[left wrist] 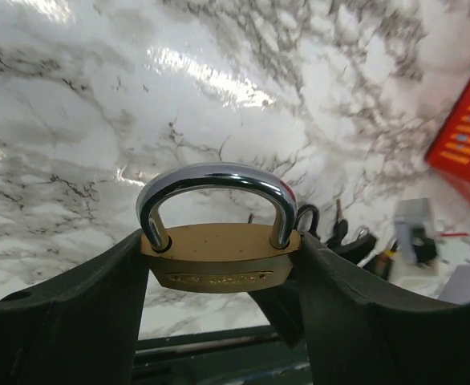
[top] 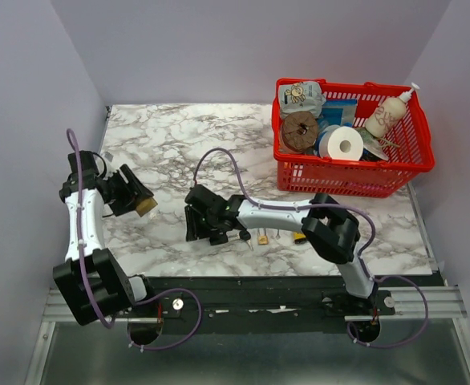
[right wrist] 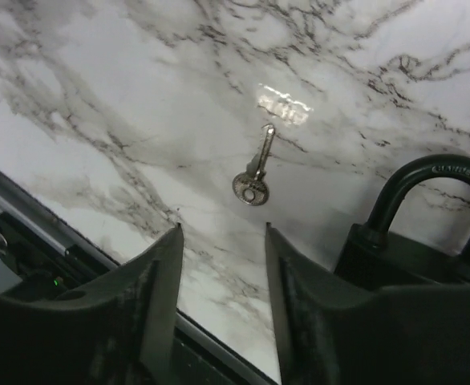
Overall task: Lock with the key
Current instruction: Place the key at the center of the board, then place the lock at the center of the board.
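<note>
**Key (right wrist: 253,181) lying flat, right tool (right wrist: 223,241) hanging over it**

The marble tabletop (top: 179,136) is glossy. A red basket (top: 343,178) of odds and ends sits off in the far right corner, not involved. The left tool (left wrist: 221,245) is clamped on the brass padlock (left wrist: 217,271), squeezing the body from both sides with the chrome shackle (left wrist: 215,172) poking out free. Can't tell if it's latched. A black padlock (right wrist: 411,241) sits just beside the right tool, whose jaws stand apart with nothing between them. The key lies on the tabletop just beyond those jaws, bare marble all around it.

My guess on handling: it's light, stiff, thin metal lying flat on a slick surface, so it'll want to skate rather than lift. I'd pinch the round head across its edges and leave the blade clear for the keyhole.
</note>
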